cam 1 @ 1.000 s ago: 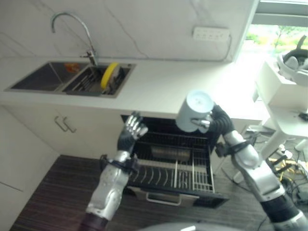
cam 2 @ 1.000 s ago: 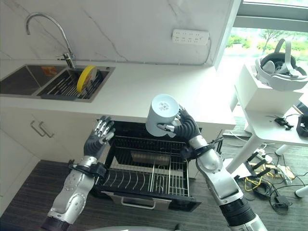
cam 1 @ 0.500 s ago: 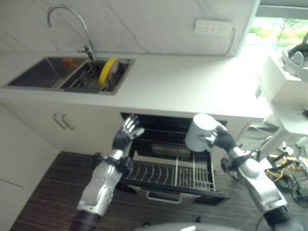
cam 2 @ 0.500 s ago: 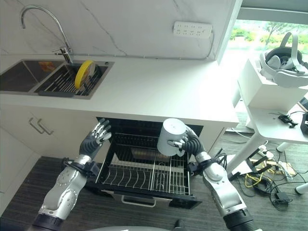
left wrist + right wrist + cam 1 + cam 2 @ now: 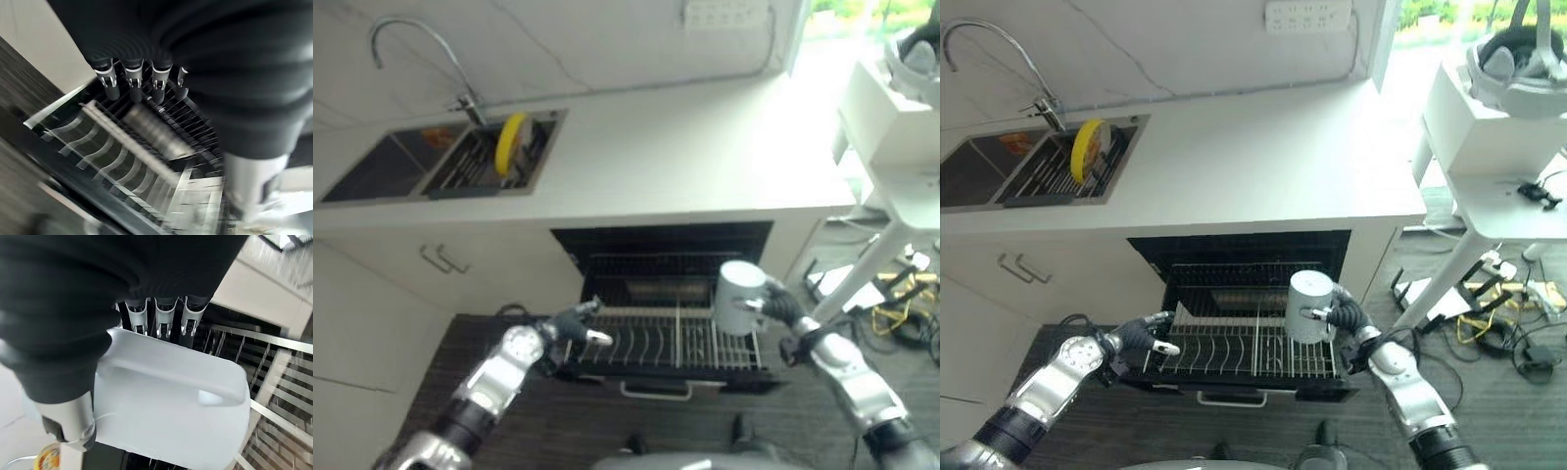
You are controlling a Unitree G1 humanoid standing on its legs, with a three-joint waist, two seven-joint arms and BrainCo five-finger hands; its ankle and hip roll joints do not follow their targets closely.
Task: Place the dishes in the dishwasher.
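I have the white mug gripped in my right hand, upside down over the right end of the pulled-out dishwasher rack, not yet set down. A yellow plate waits in the sink rack. My left hand is moving, fingers spread, at the rack's left edge. Whether the mug touches the rack's wires, I can't tell.

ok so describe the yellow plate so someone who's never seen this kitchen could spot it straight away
Start at the steel sink set into the white countertop, under the curved tap. In its basin nearer the open dishwasher rack a round yellow plate stands on edge, the one bright yellow thing among grey metal.
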